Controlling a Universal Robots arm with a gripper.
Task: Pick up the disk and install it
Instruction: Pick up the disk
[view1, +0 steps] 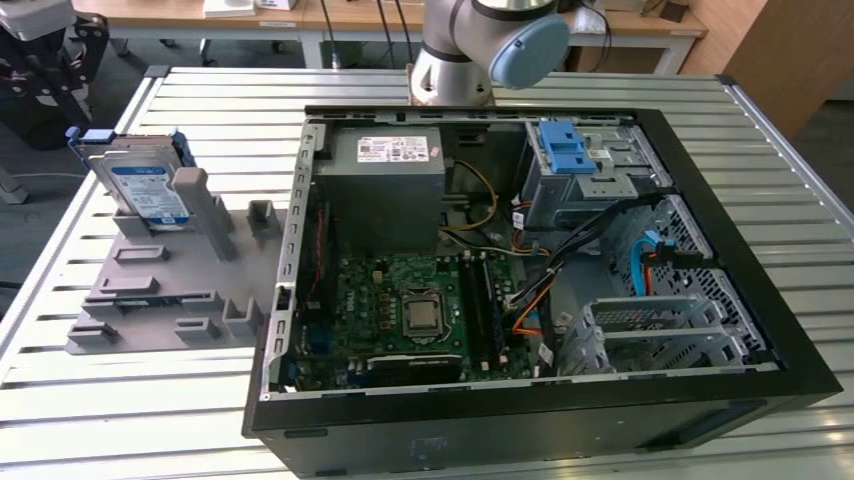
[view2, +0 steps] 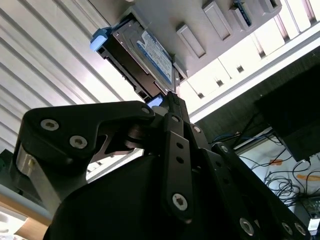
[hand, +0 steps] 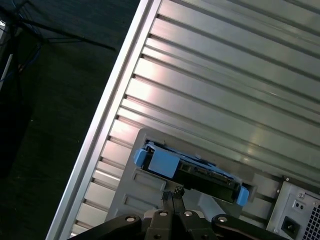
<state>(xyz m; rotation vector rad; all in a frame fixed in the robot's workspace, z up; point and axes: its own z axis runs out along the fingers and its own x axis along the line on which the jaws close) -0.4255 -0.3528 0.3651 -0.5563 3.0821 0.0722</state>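
One disk (view1: 147, 190), flat rectangular silver-grey metal in a blue plastic frame, stands on edge in one grey moulded holder (view1: 160, 290), just ahead of one black gripper (hand: 172, 194), clenched empty.

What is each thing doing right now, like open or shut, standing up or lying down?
disk: standing on edge in the grey holder, not held.
gripper: shut, holding nothing, apart from the disk.
computer case: lying on its side, open, insides showing.
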